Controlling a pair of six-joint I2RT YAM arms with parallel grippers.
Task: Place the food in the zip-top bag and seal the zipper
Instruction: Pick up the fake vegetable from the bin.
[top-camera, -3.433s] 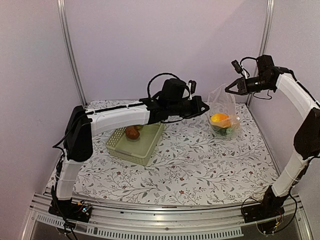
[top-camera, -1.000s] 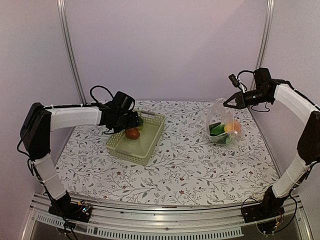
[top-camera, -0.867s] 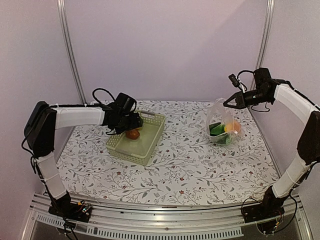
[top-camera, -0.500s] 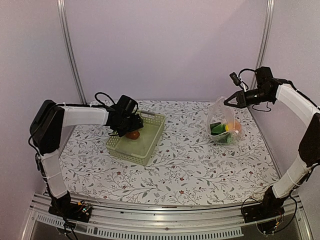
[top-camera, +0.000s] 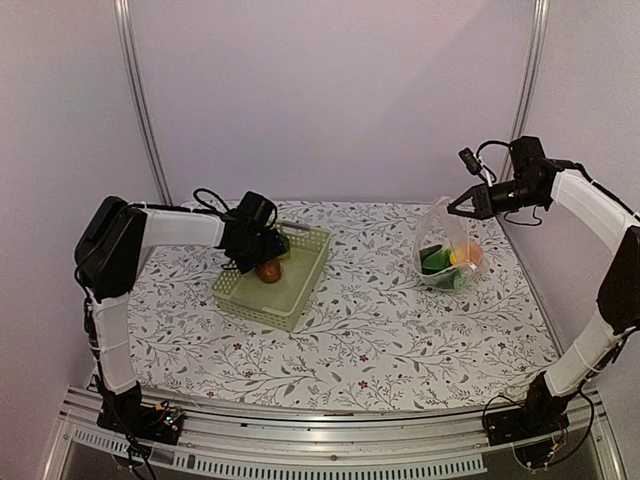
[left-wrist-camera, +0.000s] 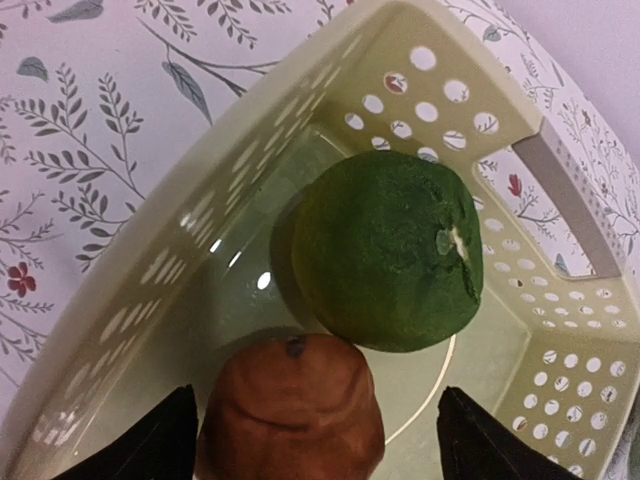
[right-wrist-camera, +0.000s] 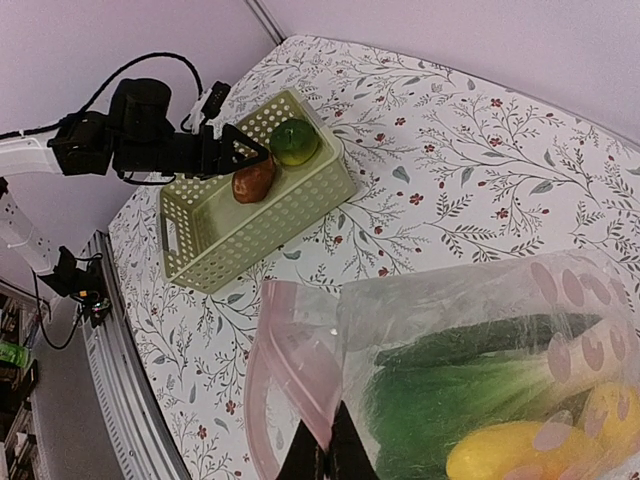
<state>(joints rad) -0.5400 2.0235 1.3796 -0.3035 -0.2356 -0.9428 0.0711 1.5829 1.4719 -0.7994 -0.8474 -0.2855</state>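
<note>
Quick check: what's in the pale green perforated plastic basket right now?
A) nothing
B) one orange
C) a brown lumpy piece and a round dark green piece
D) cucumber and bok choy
C: the left wrist view shows a brown lumpy piece and a round dark green piece on the floor of the pale green perforated plastic basket.

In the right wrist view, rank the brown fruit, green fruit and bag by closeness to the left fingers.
1. Brown fruit, in the basket, between the left fingers.
2. Green fruit, just beyond, in the basket's far corner.
3. Bag, far off on the right side.
</note>
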